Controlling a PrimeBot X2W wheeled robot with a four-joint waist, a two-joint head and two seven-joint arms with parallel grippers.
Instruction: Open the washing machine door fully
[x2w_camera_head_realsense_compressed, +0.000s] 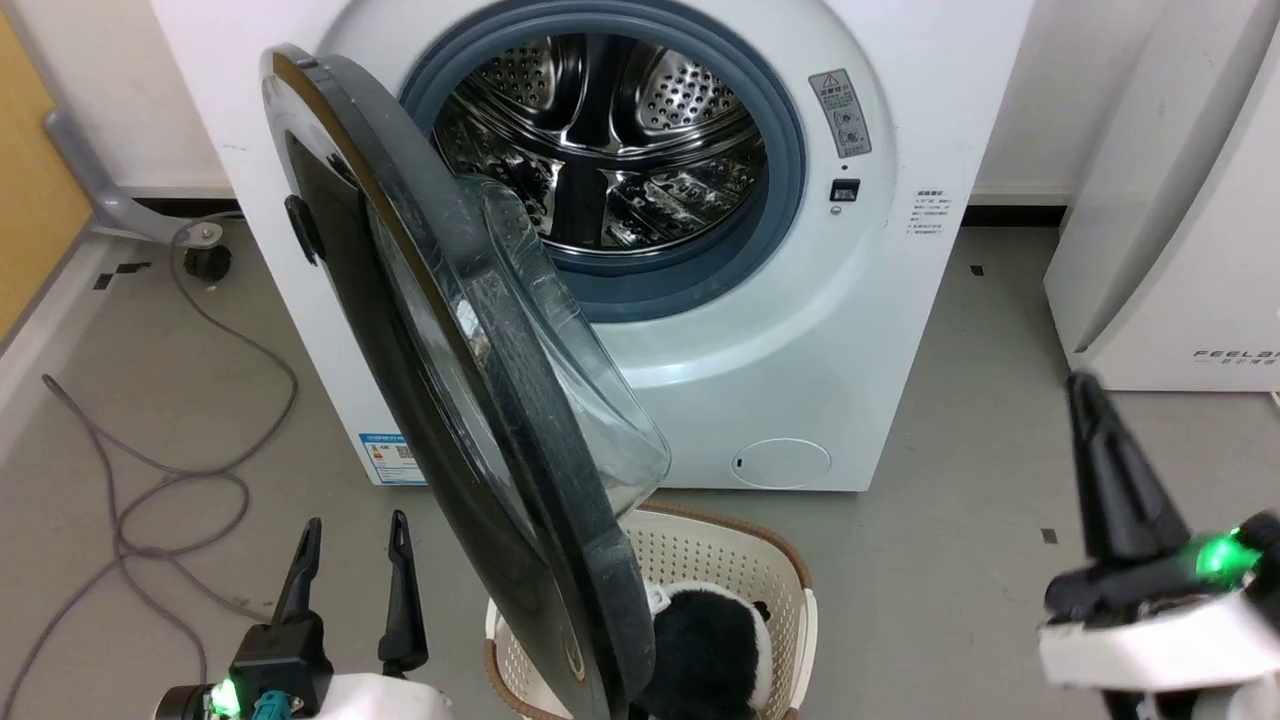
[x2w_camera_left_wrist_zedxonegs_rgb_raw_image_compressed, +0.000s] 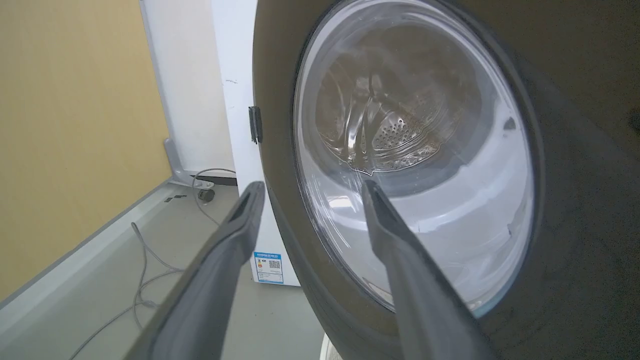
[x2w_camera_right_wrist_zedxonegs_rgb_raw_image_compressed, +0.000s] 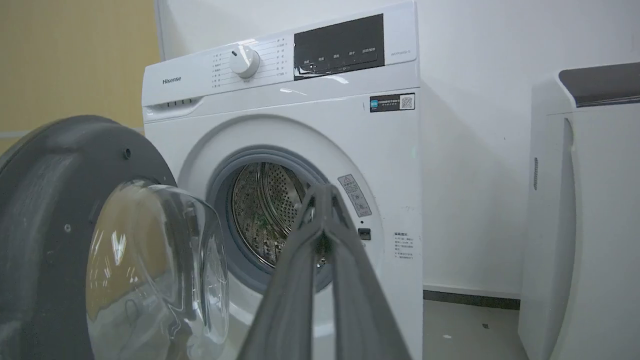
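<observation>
- The white front-loading washing machine (x2w_camera_head_realsense_compressed: 820, 330) stands on the grey floor (x2w_camera_head_realsense_compressed: 950, 420). Its steel perforated drum (x2w_camera_head_realsense_compressed: 600, 130) is exposed inside the grey rubber ring (x2w_camera_head_realsense_compressed: 790, 150).
- A white FEELAIR-marked appliance (x2w_camera_head_realsense_compressed: 1180, 250) stands to the machine's right, apart from it.
- The large round glossy black washing machine door (x2w_camera_head_realsense_compressed: 390, 370) hangs from the machine's left side. It is swung out nearly edge-on to the head camera, its clear glass bowl facing right.
- A beige perforated plastic laundry basket (x2w_camera_head_realsense_compressed: 715, 555) sits before the machine under the door's lower edge, holding a black furry item (x2w_camera_head_realsense_compressed: 705, 640).
- The right tool (x2w_camera_head_realsense_compressed: 1085, 385) hovers well apart from the door, its fingers pressed together on nothing.
- The left tool (x2w_camera_head_realsense_compressed: 356, 522) sits low on the door's outer side, its fingers spread and gripping nothing.
</observation>
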